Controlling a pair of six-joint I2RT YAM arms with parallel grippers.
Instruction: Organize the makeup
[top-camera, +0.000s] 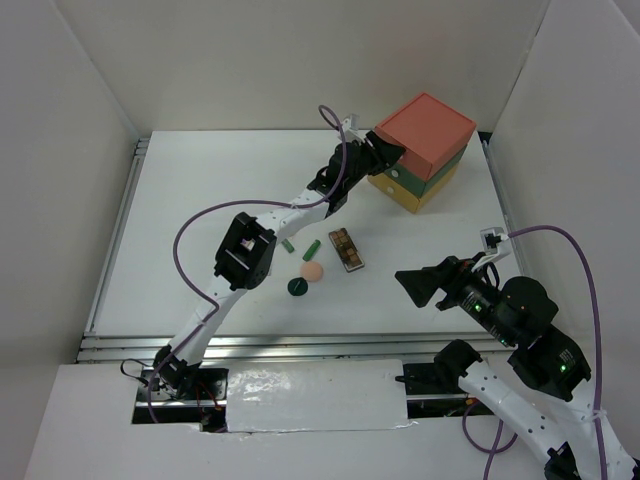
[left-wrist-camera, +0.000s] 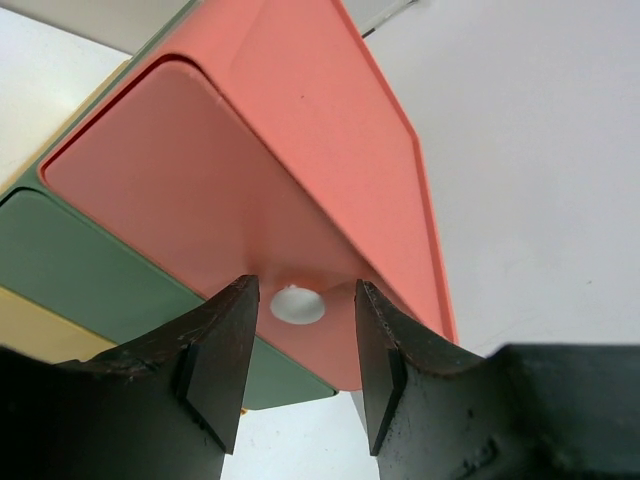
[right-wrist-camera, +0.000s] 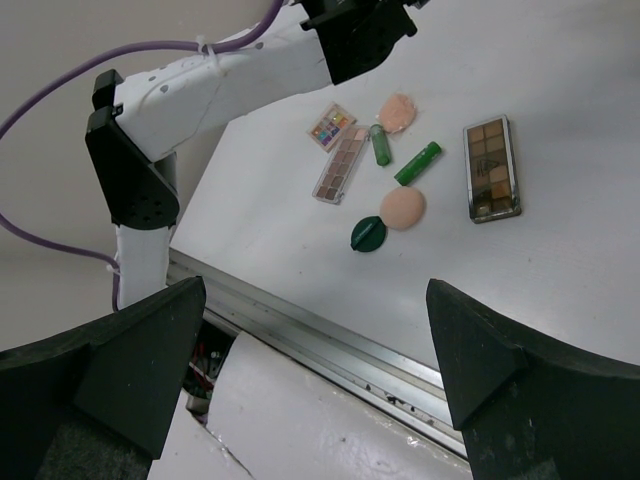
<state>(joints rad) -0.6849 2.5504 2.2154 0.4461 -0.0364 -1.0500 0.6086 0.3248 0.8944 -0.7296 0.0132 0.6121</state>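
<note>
While makeup (top-camera: 346, 249) lies scattered, left end effector (left-wrist-camera: 305, 300) spread, facing orange drawer (left-wrist-camera: 200, 190)

A: Counter condition?
B: White counter (top-camera: 190, 230). Drawer box (top-camera: 420, 150) stands at the far right.
A: Loose items?
B: One cluster mid-counter: wide brown palette (top-camera: 346, 249), bright green tube (top-camera: 313, 248), and peach compact (top-camera: 312, 270) just beside dark green disc (top-camera: 297, 287). The right wrist view adds four more: narrow palette (right-wrist-camera: 341, 166), small multicolour palette (right-wrist-camera: 331, 127), second compact (right-wrist-camera: 397, 112), darker tube (right-wrist-camera: 380, 145).
</note>
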